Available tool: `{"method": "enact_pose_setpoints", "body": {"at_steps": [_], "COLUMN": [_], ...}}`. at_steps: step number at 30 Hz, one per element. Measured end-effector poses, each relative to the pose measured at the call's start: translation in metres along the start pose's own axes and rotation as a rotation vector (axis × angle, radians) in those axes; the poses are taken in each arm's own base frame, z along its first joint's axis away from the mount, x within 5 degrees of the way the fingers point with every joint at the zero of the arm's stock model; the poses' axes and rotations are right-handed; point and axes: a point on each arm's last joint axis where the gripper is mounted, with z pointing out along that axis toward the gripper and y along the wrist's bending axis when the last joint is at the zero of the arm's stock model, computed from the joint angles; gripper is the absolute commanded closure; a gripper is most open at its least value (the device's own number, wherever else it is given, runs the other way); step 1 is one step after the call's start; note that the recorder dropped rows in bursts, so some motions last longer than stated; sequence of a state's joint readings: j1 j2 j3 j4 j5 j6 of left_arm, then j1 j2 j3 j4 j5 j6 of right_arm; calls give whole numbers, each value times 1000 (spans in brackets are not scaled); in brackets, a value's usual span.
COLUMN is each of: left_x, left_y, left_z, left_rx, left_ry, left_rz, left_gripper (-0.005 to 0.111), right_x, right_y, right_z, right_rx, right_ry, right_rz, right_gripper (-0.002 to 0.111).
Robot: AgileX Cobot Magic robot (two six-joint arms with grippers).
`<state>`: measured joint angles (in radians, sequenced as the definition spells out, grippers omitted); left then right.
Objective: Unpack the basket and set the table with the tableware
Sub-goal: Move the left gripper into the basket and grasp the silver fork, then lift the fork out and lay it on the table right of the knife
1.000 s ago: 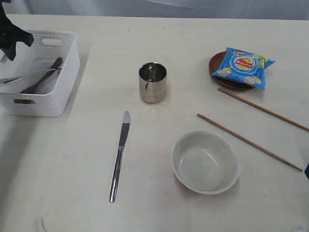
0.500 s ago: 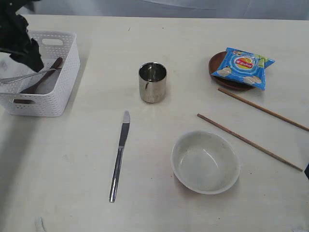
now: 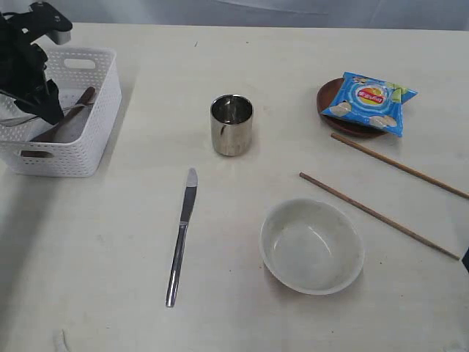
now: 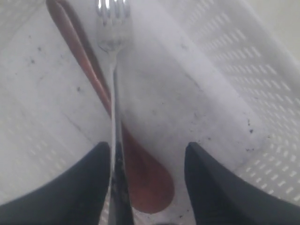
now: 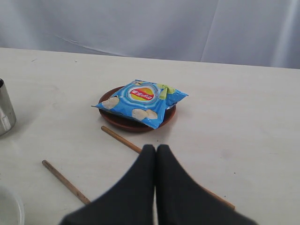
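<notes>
The left tool [image 4: 146,157] is held spread over the fork [image 4: 112,89] and wooden spoon [image 4: 150,185] in the basket [image 3: 102,92] at the bench's [image 3: 110,242] left edge; the right tool [image 5: 156,151] is pressed together.

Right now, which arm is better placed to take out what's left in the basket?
Left. The left claw is open inside the basket, right over the fork and wooden spoon. The right claw is shut, across the table by the chopsticks and plate.

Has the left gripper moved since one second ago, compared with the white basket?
Yes. The left gripper came rightward and down into the basket, over the fork.
</notes>
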<state>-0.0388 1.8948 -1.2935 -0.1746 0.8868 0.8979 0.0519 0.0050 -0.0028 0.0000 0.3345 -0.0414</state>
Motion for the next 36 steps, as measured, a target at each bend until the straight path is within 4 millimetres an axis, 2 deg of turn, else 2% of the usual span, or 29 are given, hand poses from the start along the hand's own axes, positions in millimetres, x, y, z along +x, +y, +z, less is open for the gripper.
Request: {"method": "enact_pose_setpoints", "body": {"at_steps": [7,14,17,20,21,27,31,36], "left_x": [0,2,2,2,2,2,0,-5], "left_y": [3,4,5,5,5,6,7,12], "left_z": [7,19,20,20,20,20,10,-21], "left_rx": [-21,-2,-7,-14,-16,-21,-52,-149], "left_ry": [-3,22,24,19,19,18,6,-38], "left_rz": [-1,-4,0,1,2,-20,-67,-163], "left_gripper": [65,66,76,101,106,107,107,107], "right_x": [0,0,0,0,0,0,0,0], "right_y": [0,0,0,0,0,0,0,0], "right_z": [0,0,0,0,0,0,0,0], "right_rx": [0,0,0,0,0,0,0,0], "right_ry": [0,0,0,0,0,0,0,0], "right_rz": [0,0,0,0,0,0,0,0], "right_gripper": [108,108,108,108,108,108,108,108]}}
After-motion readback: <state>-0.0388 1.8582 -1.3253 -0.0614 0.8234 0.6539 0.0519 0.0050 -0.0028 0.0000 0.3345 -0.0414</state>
